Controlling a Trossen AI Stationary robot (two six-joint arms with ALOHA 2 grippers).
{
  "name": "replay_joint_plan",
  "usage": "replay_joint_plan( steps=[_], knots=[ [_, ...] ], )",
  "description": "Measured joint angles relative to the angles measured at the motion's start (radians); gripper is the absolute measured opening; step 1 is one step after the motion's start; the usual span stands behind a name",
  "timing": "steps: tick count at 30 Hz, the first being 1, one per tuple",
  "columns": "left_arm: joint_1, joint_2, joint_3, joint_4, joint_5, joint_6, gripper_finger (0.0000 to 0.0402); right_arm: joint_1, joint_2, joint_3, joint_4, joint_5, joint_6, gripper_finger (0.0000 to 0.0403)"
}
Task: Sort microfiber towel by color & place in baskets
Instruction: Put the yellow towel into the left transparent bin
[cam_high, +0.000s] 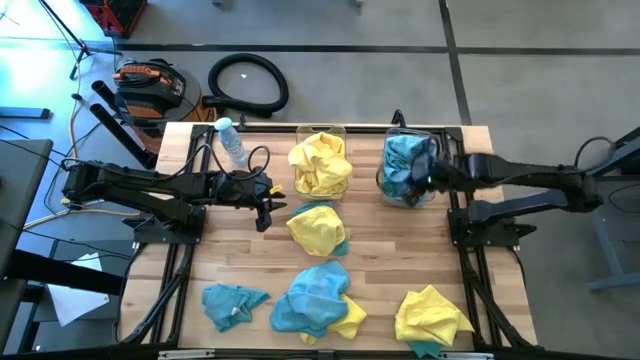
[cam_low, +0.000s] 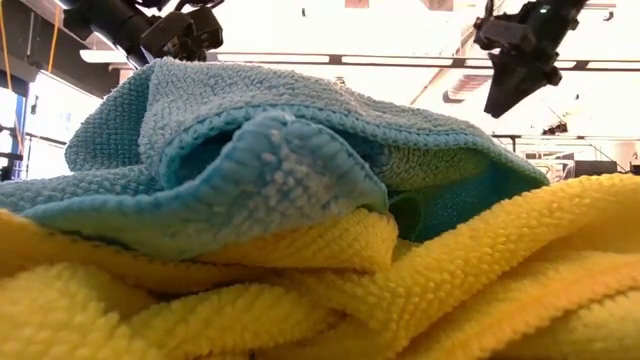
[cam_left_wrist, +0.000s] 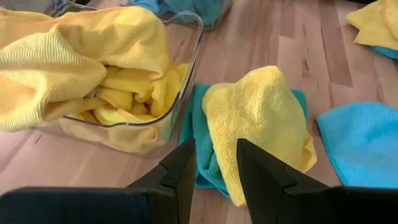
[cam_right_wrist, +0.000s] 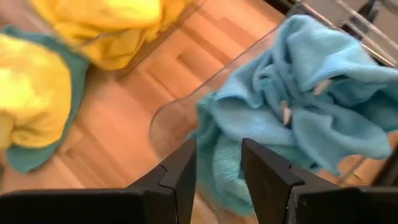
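My left gripper (cam_left_wrist: 214, 171) is released and empty, with the yellow towel (cam_left_wrist: 261, 121) on a teal one just ahead, beside the yellow-filled basket (cam_left_wrist: 186, 56). My right gripper (cam_right_wrist: 217, 171), also released, hangs over the teal-filled basket (cam_high: 407, 168). Several towels (cam_high: 320, 300) are not yet sorted.

A wooden table (cam_high: 370, 262) is carrying two clear baskets (cam_high: 320, 160) side by side at its far edge. Loose yellow and teal towels (cam_high: 316, 227) are lying on it nearer, and a small bottle (cam_high: 232, 143) is standing by the left side.
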Motion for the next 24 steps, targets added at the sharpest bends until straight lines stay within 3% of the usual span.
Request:
replay_joint_plan(
  steps=[5,14,24],
  knots=[
    [-0.019,0.000,0.000,-0.001,-0.029,0.008,0.0105,0.171,-0.038,-0.123,0.097,0.029,0.118,0.0123],
    [-0.141,0.000,0.138,-0.196,-0.233,0.004,0.0105,0.420,-0.058,-0.326,0.397,0.031,0.202,0.0123],
    [-0.391,0.050,0.302,-0.450,-0.438,-0.180,0.0105,0.547,-0.058,-0.506,0.668,0.240,0.203,0.0123]
  ],
)
